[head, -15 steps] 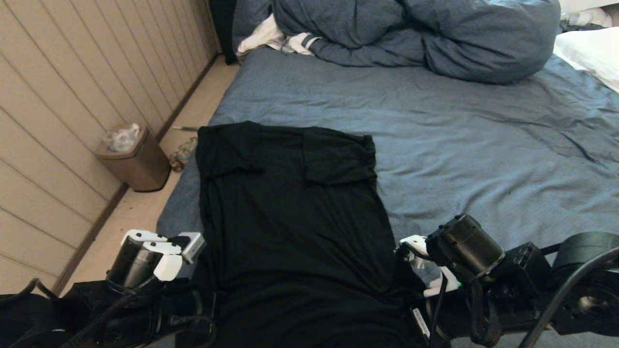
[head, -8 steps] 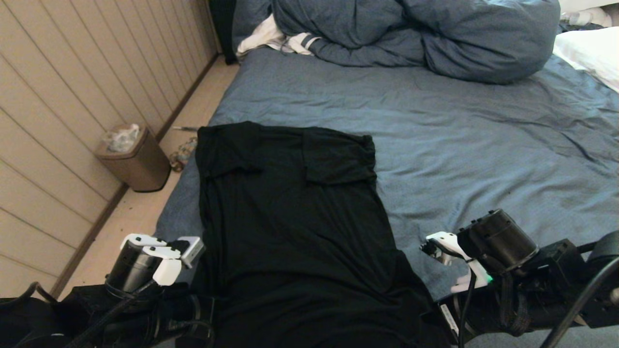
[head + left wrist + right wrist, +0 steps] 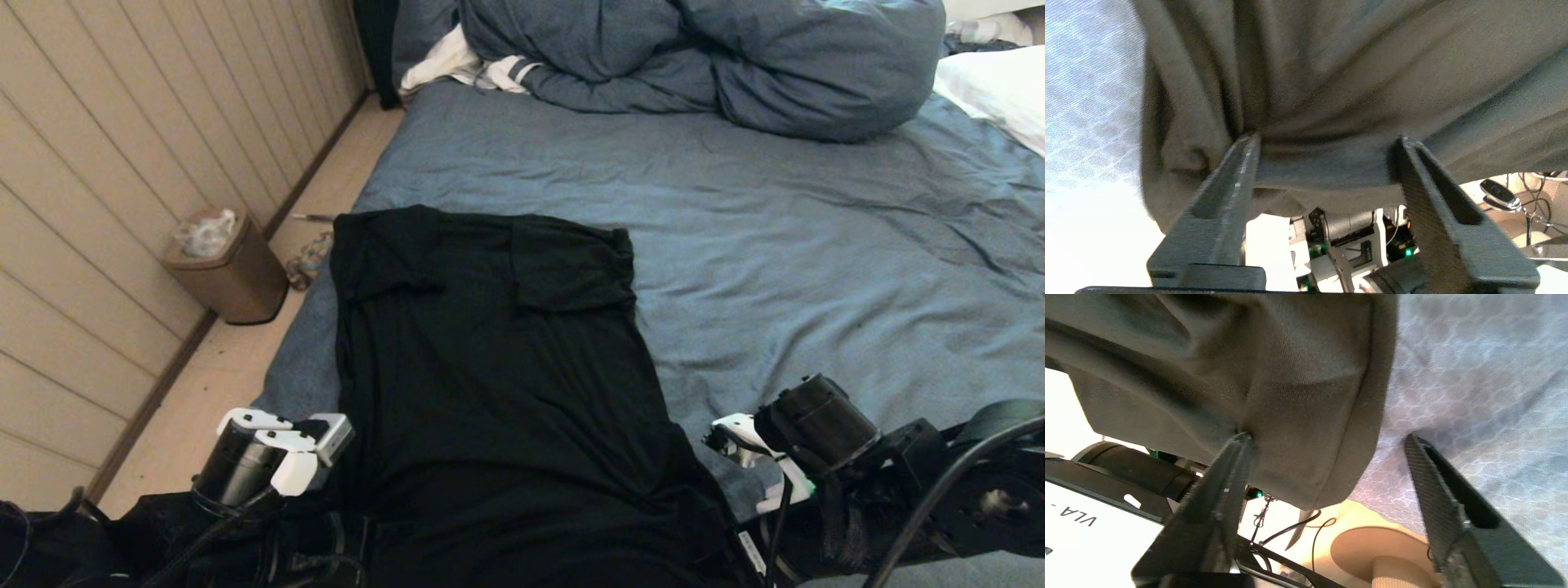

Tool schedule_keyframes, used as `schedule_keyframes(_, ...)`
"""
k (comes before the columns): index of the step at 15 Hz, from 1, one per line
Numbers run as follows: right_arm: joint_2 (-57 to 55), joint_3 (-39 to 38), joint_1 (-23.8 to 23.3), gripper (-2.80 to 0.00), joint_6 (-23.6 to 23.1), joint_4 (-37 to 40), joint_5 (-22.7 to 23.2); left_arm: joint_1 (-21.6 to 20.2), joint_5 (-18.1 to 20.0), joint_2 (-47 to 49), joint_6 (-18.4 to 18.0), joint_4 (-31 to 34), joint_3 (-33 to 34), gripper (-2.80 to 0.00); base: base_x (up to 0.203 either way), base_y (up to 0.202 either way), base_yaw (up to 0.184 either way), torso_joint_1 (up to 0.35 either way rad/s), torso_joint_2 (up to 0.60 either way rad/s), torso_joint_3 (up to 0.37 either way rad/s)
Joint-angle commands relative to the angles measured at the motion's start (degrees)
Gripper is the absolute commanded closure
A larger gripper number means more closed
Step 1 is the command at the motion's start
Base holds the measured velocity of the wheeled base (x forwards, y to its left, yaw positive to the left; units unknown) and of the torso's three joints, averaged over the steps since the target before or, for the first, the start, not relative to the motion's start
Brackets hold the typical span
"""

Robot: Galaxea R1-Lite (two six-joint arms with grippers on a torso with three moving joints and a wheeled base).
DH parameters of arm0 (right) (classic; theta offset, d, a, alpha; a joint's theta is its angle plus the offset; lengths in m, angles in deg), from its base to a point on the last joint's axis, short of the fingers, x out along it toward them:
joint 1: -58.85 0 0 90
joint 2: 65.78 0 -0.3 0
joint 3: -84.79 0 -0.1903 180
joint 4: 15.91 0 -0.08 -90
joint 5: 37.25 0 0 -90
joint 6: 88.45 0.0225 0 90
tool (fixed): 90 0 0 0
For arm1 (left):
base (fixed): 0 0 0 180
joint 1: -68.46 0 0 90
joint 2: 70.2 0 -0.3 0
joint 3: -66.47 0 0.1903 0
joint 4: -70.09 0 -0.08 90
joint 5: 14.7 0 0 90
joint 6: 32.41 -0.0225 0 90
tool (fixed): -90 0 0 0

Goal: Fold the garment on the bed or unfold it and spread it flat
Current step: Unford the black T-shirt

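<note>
Both pincers have let go: the left pincer (image 3: 1327, 139) and right pincer (image 3: 1327, 439) now gape at the garment's (image 3: 490, 367) near corners, and the right one has drawn back from the hem.

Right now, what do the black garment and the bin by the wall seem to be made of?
The garment: probably soft matte knit cloth, since it lies limp with fine creases. The bin: brown and smooth with a faint sheen, perhaps plastic or coated metal; I cannot tell which.

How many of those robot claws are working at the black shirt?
2. The left gripper is at the garment's near left corner, and the right gripper at its near right corner, both open.
</note>
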State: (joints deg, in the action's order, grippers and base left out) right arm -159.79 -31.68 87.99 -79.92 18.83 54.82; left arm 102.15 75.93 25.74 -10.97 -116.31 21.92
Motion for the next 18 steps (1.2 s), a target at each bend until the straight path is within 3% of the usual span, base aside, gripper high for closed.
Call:
schedule_keyframes(1,-2.0,-0.2,0.3,-2.8,0.1,0.1,0.1,0.0,-0.1,1.6,0.2,-1.5,0.1,-2.8,0.0,0.0,0.0,0.0,0.0,0.0)
schedule_keyframes(2,-2.7,-0.4,0.7,0.0,0.2,0.1,0.2,0.0,-0.1,1.9,0.3,-2.0,0.0,-2.8,0.0,0.0,0.0,0.0,0.0,0.0)
schedule_keyframes(14,7.1,-10.3,1.5,0.0,-0.3,1.0,0.5,-0.1,-0.3,2.4,0.3,-2.7,-1.3,-2.8,0.0,0.0,0.0,0.0,0.0,0.0)
schedule_keyframes(18,10.5,-12.8,0.9,0.0,-0.6,5.9,0.6,-0.1,-0.5,2.4,0.2,-2.7,-1.7,-2.8,0.0,0.0,0.0,0.0,0.0,0.0)
